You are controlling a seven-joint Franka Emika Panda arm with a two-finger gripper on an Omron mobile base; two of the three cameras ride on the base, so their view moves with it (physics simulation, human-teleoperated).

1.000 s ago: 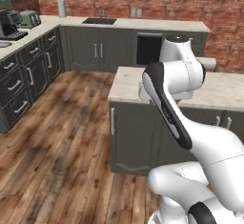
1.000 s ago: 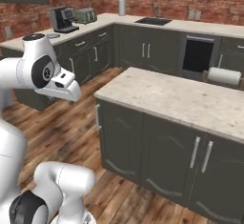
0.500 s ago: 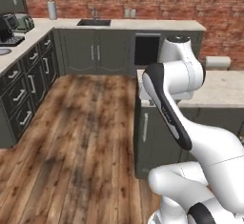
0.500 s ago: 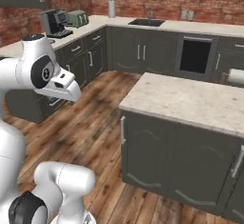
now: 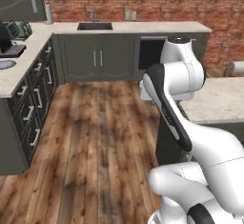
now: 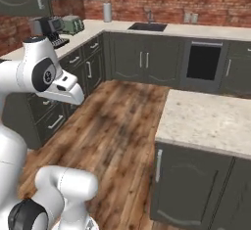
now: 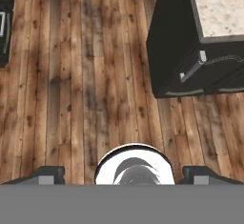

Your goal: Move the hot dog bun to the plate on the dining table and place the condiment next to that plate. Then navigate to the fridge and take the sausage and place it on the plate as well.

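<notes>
- The white jointed robot arm [image 5: 174,80] is rising from the lower right of the left base view, folded high above the brown plank floor [image 5: 100,137].
- In the hand view, the jaws [image 7: 125,174] are standing wide apart at the bottom edge, with nothing between them; the two dark finger tips [image 7: 47,174] are pointing down at the floor.
- The island with a beige speckled stone surface and dark grey base [image 6: 211,121] is sitting at centre right of the right base view; its corner is also appearing at the upper right of the hand view.
- The visible part of that surface is bare. The hot dog bun, plate, condiment, fridge and sausage are not identifiable in these views, so their positions cannot be told.
- A long beige counter with a dark sink [image 5: 95,26] is running along the red brick wall at the top of the left base view.
- Judgement: the robot is likely travelling toward a pick-up point, with no task step completed.
- Risk: the island corner is lying near the base; a tight turn could strike the dark cabinet [image 7: 181,51].
- Risk: stopping too far from the target would leave the arm overreaching.
</notes>
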